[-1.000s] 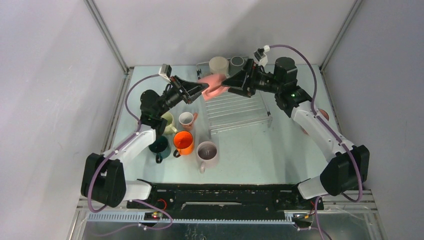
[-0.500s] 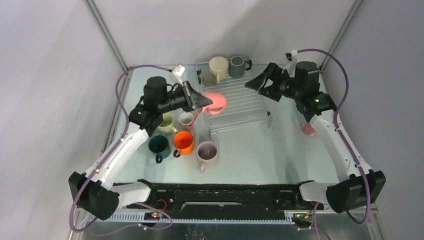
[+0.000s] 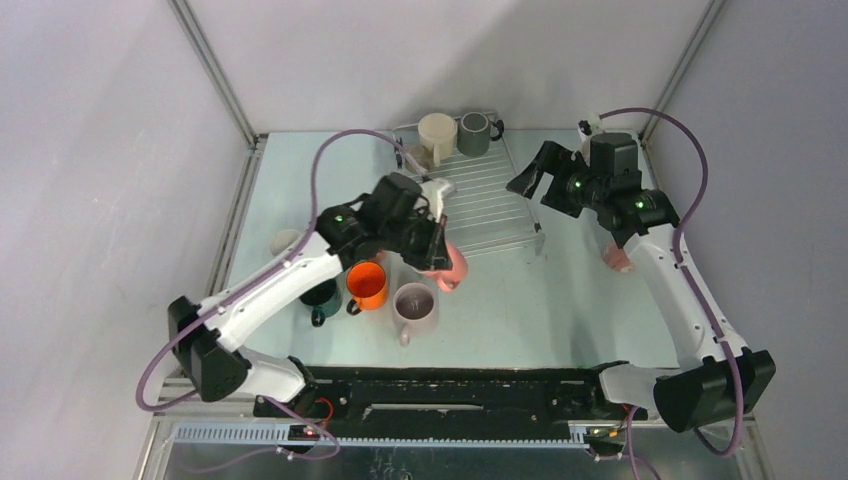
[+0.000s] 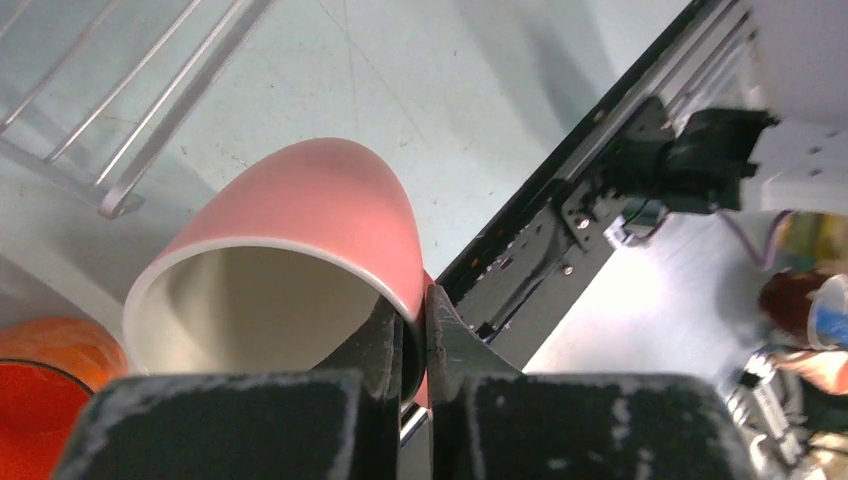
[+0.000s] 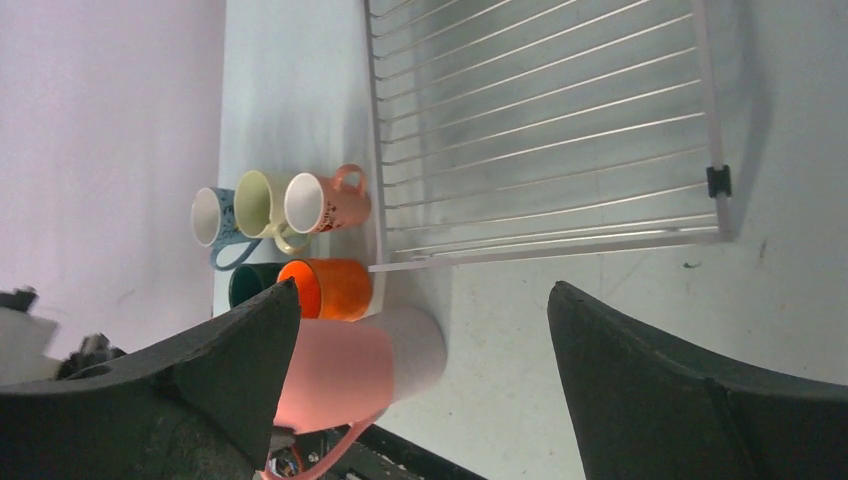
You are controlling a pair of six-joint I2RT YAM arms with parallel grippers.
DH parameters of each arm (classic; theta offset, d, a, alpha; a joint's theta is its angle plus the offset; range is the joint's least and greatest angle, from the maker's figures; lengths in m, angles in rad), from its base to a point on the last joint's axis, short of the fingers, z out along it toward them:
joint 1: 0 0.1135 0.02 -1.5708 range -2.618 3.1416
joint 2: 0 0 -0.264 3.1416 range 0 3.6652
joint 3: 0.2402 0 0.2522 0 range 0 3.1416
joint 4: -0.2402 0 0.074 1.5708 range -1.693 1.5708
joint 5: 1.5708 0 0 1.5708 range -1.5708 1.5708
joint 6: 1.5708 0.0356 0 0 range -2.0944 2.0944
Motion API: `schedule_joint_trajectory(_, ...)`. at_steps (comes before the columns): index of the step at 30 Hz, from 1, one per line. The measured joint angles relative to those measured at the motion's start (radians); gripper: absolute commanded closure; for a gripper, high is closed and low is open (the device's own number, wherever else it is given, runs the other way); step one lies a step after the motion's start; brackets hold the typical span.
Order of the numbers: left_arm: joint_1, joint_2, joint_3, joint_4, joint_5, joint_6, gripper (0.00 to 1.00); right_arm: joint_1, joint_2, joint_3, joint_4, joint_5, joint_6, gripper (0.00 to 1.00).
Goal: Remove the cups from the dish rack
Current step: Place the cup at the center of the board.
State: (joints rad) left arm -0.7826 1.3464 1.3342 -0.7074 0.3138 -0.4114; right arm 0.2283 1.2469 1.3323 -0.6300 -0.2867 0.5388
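The left hand (image 4: 412, 322) is clamped on the rim of a pink mug (image 3: 454, 268). It holds the mug tilted just off the near corner of the rack (image 3: 480, 205), beside the mauve mug (image 3: 414, 305) and orange mug (image 3: 367, 285) on the worktop (image 3: 520, 300). The right hand (image 3: 530, 172) hangs spread wide, holding nothing, by the rack's right edge. A cream mug, a grey mug and a small taupe mug stand at the rack's far end.

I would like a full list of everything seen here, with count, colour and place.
rack: 1, clear, far centre of table.
mugs in rack: 3, cream, grey and small taupe, far end.
mugs on table, left-front of rack: 6, orange, teal, mauve, green, salmon, blue.
held mug: 1, pink, in left hand.
right-side mug: 1, pink, partly hidden.
left hand: 1, black, shut on held mug's rim.
right hand: 1, black, open, near rack's right edge.
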Motion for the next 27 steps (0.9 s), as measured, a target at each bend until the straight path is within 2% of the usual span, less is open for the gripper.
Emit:
schedule_joint_trajectory(11,-0.193,0.254,0.145,-0.108,-0.166,0.116,1.00,-0.006,-0.034,0.000,-0.059,0.067,-0.016,0.00)
schedule_joint_trajectory(27,-0.269,0.452,0.194,-0.130,-0.270,0.161,1.00,-0.028,-0.035,0.000,-0.105,0.096,-0.017,0.00)
